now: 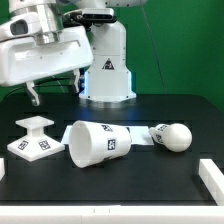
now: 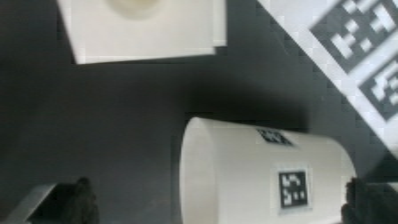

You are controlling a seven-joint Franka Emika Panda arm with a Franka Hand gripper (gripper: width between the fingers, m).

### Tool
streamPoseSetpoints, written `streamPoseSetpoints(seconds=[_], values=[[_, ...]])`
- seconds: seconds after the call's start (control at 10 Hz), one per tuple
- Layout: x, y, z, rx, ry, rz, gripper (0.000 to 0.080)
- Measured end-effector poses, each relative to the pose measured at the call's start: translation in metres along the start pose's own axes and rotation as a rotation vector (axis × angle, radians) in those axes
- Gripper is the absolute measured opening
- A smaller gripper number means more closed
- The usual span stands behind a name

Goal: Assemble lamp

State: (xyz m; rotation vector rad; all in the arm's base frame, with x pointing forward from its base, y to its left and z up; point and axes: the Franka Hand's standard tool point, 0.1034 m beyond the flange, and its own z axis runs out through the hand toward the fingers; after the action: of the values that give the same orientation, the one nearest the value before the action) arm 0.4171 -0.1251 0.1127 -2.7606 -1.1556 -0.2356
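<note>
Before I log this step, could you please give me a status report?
Gripper open, empty, raised. White plastic tapered shade on its side between white square stepped base and white ball-headed bulb; none joined. No obstruction seen.

Bright, even lighting; blurry wrist view

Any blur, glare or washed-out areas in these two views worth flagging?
Exterior view: shade, base and bulb are fairly sharp and evenly lit; the gripper, close to the lens, looks bright and soft. Wrist view: soft throughout, with the base nearly blown out to flat white, the marker board tags smeared, and the fingertips dark and out of focus.
</note>
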Motion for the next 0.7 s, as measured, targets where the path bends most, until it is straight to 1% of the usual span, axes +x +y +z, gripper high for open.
streamPoseSetpoints(seconds=[0.4,0.5,0.6,0.7], values=[[-0.003,0.0,0.001,0.001,-0.005,-0.015,0.0699],[-0.013,0.01,0.002,-0.033,-0.055,-0.011,0.0699],[-0.022,0.02,0.005,-0.086,-0.114,0.058,0.0699],[-0.034,0.023,0.013,-0.131,-0.14,0.124,0.0699]])
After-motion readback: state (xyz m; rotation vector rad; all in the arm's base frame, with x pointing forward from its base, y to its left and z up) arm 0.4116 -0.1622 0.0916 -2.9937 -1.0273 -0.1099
